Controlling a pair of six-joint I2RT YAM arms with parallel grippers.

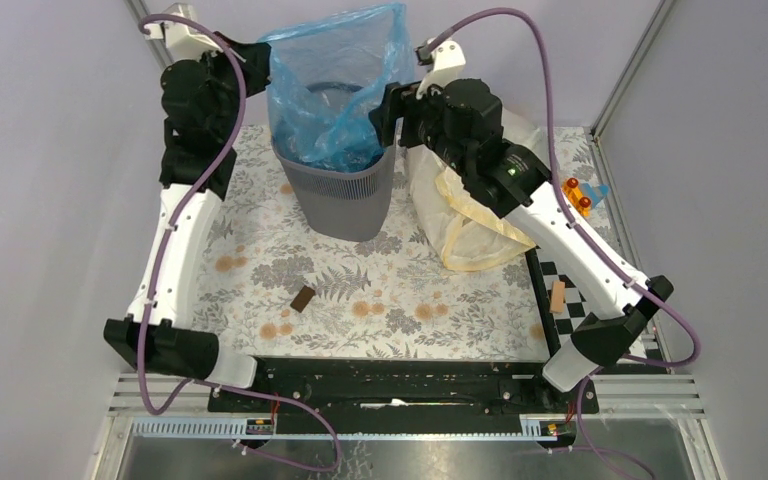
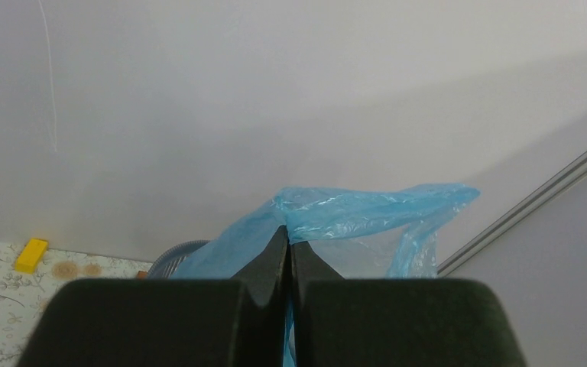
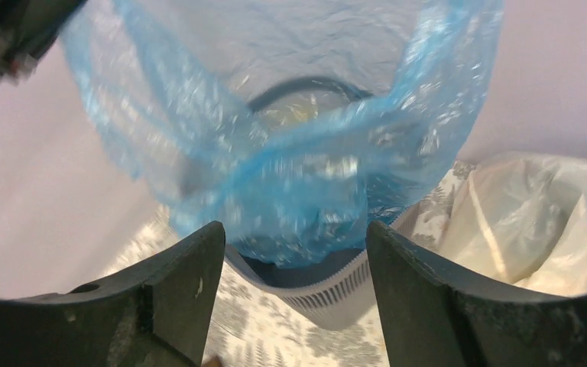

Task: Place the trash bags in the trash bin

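Bin stands upright between both grippers, with the blue bag in its mouth and billowing above the rim. Left gripper at the bin's 10 o'clock: fingers together, pinching the bag's edge. Right gripper at 2 o'clock: fingers apart, near the bag; cream bag lies at 3 o'clock beside the bin.

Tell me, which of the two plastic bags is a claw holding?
The blue bag, pinched by the left gripper and draped into the bin. The cream bag sits on the table beside it.
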